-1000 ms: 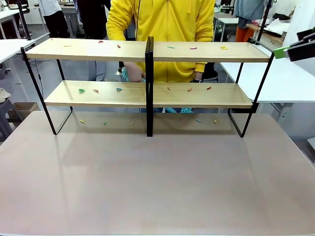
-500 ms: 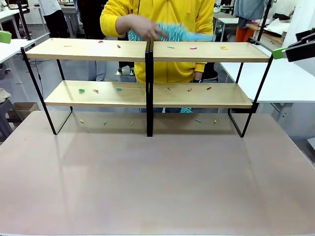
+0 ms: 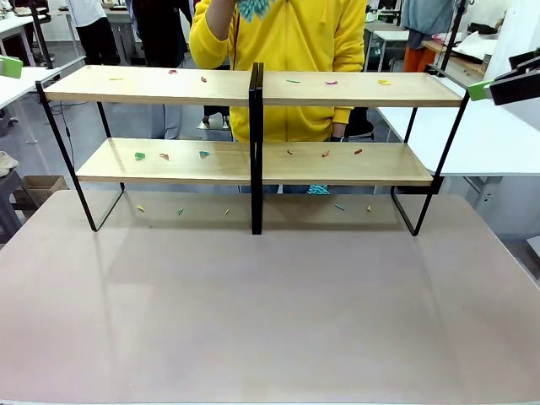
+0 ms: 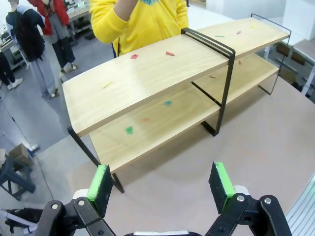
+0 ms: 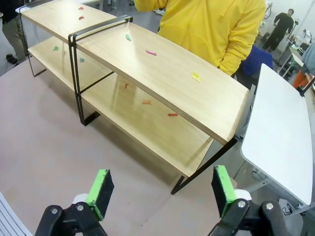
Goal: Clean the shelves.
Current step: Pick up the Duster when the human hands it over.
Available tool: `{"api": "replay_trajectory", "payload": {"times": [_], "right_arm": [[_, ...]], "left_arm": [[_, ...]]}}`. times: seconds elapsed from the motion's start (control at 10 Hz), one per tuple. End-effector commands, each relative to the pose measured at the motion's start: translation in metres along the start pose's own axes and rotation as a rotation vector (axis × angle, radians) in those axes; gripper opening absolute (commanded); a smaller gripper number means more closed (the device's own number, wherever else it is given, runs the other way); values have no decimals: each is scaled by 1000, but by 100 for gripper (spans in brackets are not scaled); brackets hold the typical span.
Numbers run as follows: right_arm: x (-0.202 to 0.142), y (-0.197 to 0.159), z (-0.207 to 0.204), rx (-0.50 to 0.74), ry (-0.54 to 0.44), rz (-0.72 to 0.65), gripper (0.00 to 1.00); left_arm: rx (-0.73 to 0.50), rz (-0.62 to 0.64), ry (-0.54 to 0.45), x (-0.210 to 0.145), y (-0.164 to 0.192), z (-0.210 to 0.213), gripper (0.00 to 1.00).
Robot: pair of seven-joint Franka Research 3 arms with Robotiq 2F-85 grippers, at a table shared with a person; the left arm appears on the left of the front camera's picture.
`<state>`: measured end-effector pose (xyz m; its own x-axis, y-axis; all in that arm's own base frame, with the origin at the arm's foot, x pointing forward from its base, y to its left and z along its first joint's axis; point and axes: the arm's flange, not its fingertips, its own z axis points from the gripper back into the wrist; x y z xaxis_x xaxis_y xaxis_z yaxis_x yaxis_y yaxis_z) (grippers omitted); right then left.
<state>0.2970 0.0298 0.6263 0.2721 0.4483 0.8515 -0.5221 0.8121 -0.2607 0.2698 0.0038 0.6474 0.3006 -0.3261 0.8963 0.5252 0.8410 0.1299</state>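
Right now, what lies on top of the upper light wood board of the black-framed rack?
Six small coloured scraps lie scattered on the upper board: three left of the black centre post, three right. The post covers a thin strip of the board in the front view.

The person's hand [image 3: 221, 13] has lifted the turquoise duster [image 3: 251, 7] above the shelves [image 3: 152, 84]. The left hand [image 3: 7, 66] has edged into view.

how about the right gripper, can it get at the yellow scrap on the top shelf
Probably yes: the right gripper hangs open near that end of the shelves, and nothing stands between it and the yellow scrap.
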Motion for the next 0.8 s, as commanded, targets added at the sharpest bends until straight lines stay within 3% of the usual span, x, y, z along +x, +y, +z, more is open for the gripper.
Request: {"api": "replay_trajectory", "payload": {"times": [0.0, 0.5, 0.7], "right_arm": [[-57, 33, 3, -23, -30, -10, 100], [-52, 36, 23, -23, -71, -108, 100], [-54, 41, 27, 27, -37, -184, 100]], "left_arm": [[1, 0, -5, 0, 1, 1, 100], [1, 0, -5, 0, 1, 1, 100], [1, 0, -5, 0, 1, 1, 100]]}}
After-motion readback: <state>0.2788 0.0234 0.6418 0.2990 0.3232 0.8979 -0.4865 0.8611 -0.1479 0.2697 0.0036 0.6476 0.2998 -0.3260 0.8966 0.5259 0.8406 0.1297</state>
